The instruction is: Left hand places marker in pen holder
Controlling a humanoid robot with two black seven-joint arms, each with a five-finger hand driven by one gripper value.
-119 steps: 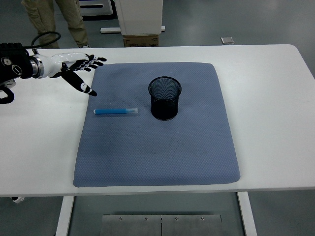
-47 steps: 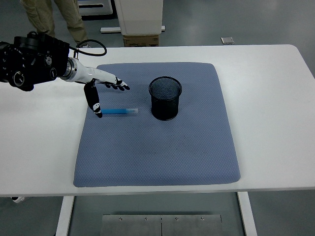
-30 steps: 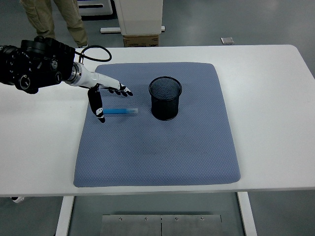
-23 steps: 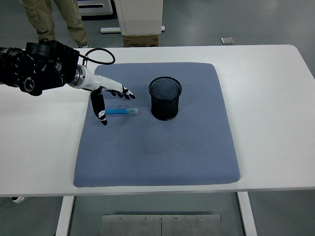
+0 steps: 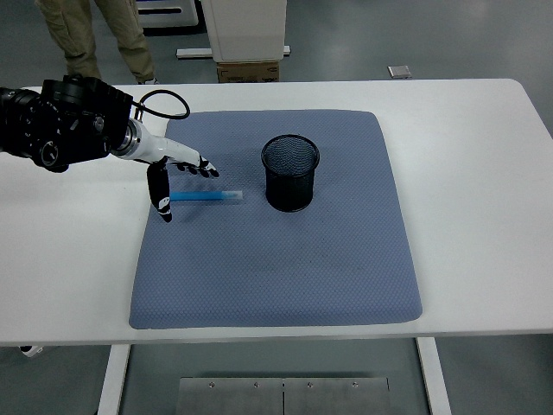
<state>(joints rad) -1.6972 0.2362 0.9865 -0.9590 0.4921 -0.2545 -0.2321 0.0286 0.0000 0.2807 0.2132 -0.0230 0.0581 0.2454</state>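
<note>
A blue marker (image 5: 207,197) lies flat on the grey-blue mat (image 5: 276,259), left of the black mesh pen holder (image 5: 290,172), which stands upright. My left hand (image 5: 175,177) hovers over the marker's left end, fingers spread and holding nothing. Its thumb (image 5: 162,201) points down in front of the marker's left tip, and the other fingers (image 5: 195,166) reach out behind the marker. I cannot tell whether any finger touches it. My right hand is out of view.
The mat covers the middle of the white table (image 5: 467,173). A person's legs (image 5: 99,35) stand beyond the far left edge. A white cabinet (image 5: 242,30) with a cardboard box stands behind the table.
My left hand came in from the table's left edge to the marker, then drew back slightly left over the last half second. The marker and holder have not moved.
</note>
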